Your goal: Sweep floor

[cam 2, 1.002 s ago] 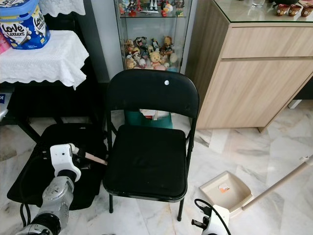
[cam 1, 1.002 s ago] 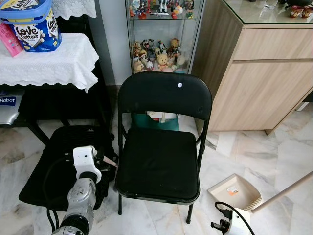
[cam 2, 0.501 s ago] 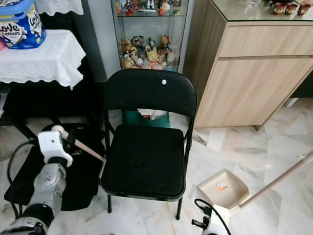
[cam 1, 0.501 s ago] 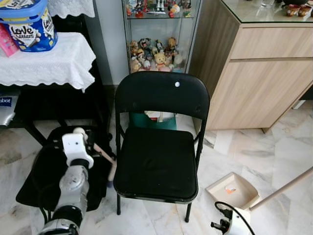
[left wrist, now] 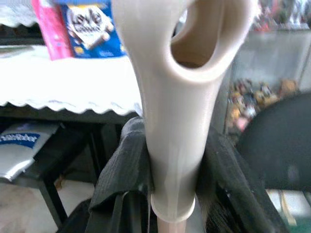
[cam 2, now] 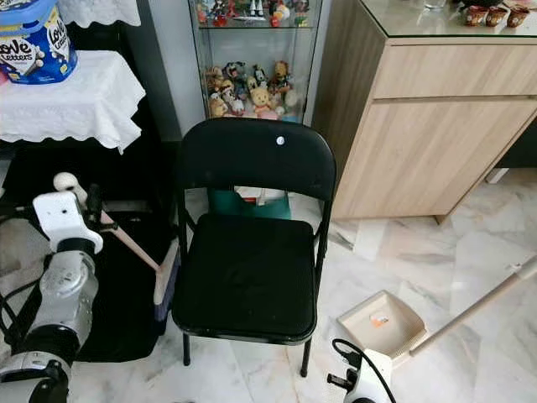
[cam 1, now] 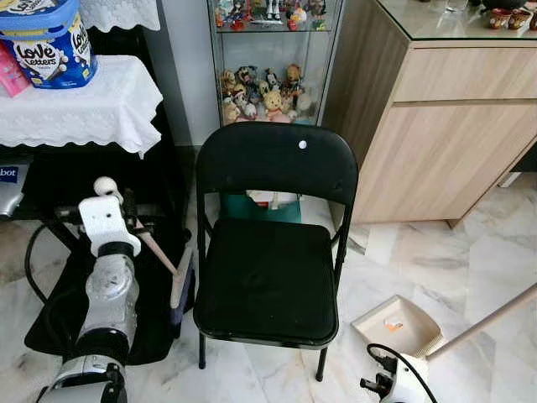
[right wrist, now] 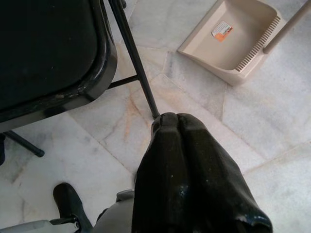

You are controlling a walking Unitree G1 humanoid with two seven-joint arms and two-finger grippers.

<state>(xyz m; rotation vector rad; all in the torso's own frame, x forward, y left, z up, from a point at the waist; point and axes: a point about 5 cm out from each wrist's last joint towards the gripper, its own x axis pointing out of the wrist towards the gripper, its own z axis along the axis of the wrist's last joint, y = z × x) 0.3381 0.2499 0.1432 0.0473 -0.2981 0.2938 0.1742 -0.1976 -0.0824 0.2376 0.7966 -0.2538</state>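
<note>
My left gripper [cam 1: 132,222] is shut on the top of a broom handle [left wrist: 175,121], a beige grip with a hang hole. It is raised over the black bag left of the chair. The thin stick slants down to the broom head [cam 1: 180,281], which rests on the floor against the left side of the black folding chair [cam 1: 273,281]. A beige dustpan [cam 1: 401,326] with a small orange scrap in it lies on the marble floor right of the chair, its long handle [cam 1: 491,321] leaning right. My right gripper [right wrist: 177,124] hangs low near the chair's front right leg, shut on nothing.
A black bag [cam 1: 59,311] lies on the floor at the left, under a table with a white lace cloth [cam 1: 80,109]. Behind the chair stand a glass cabinet of toys [cam 1: 268,88] and a wooden sideboard [cam 1: 445,143]. Open marble floor lies at the right.
My left arm has risen and drawn back to the left with the broom. The broom head has slid out to the chair's left side. The dustpan and right arm have kept their places.
</note>
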